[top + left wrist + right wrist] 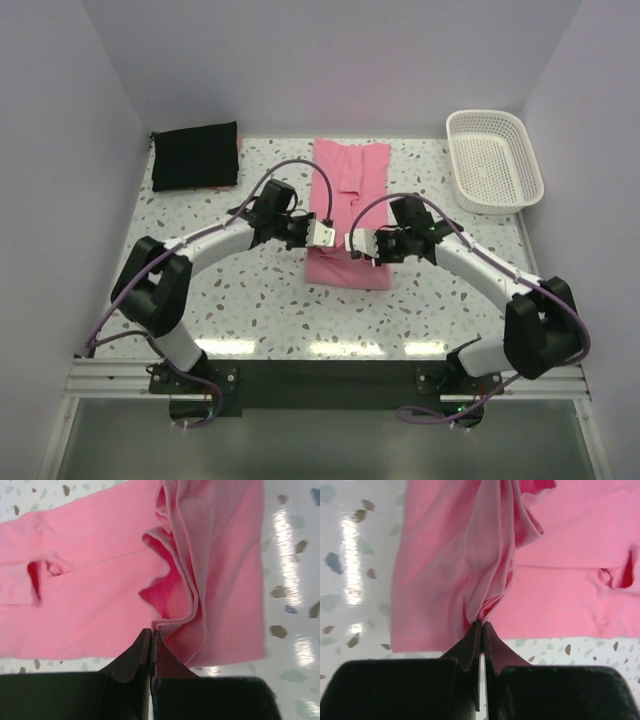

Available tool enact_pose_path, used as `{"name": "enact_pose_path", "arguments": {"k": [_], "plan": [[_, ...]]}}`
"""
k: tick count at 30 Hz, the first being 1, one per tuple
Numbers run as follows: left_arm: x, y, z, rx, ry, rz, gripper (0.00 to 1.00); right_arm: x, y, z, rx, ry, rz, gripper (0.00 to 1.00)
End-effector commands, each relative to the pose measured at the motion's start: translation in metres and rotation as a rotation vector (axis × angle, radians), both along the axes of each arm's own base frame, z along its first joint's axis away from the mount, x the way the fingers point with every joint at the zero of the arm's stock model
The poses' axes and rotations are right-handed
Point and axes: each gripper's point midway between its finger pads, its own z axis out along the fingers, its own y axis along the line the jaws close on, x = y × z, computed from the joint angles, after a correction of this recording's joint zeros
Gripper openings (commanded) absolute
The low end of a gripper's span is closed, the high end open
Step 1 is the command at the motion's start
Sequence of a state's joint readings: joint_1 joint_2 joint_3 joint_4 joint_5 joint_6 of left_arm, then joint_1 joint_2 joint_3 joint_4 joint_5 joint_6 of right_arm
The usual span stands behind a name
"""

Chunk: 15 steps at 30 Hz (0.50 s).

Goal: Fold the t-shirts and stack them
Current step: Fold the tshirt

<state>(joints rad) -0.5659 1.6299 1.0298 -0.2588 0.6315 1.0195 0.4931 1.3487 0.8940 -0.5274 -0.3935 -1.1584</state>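
1. Pink soft fabric: the t-shirt (350, 190) lies left of the white basket (487, 113), about halfway to the black folded shirt (196, 156).
2. My left pincer (151, 632) and right pincer (481, 625) are both clamped shut on its near edge, with fabric bunched at the tips.
3. I judge the fold comes next. I lift both sides evenly, carry the edge up level with the basket, and keep the corners square.

basket (495, 165): white lattice, far right corner | table (250, 300): speckled terrazzo
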Motion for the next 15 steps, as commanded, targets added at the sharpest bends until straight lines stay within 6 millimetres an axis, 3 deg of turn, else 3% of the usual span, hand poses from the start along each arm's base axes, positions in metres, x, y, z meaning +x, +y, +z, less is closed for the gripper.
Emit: {"name": "enact_pose_path", "arguments": {"k": [1,2,4,5,6,8,9,11,15], "plan": [[0.037,-0.006,0.019,-0.039,-0.075,-0.015,0.0,0.045,0.014,0.02,0.07,-0.076,0.041,0.0],[0.046,-0.004,0.01,-0.029,-0.066,-0.007,0.0,0.054,0.009,0.019,0.068,-0.073,0.024,0.0],[0.064,-0.005,0.015,-0.029,-0.08,0.005,0.0,0.072,0.008,0.023,0.072,-0.092,0.029,0.0],[0.071,-0.005,0.006,-0.016,-0.065,0.008,0.0,0.08,0.003,0.013,0.061,-0.072,0.016,0.0],[0.081,-0.009,0.012,-0.025,-0.084,0.011,0.0,0.091,0.004,0.018,0.066,-0.093,0.02,0.0],[0.094,-0.009,0.003,-0.017,-0.075,0.026,0.0,0.103,-0.001,0.009,0.061,-0.075,0.006,0.0],[0.106,-0.012,0.01,-0.027,-0.1,0.035,0.0,0.114,0.001,0.015,0.069,-0.094,0.003,0.0],[0.118,-0.011,0.002,-0.022,-0.082,0.062,0.0,0.125,-0.002,0.007,0.065,-0.078,-0.006,0.0],[0.143,-0.012,0.002,-0.024,-0.107,0.083,0.0,0.153,-0.003,0.01,0.074,-0.098,-0.013,0.0]]}}
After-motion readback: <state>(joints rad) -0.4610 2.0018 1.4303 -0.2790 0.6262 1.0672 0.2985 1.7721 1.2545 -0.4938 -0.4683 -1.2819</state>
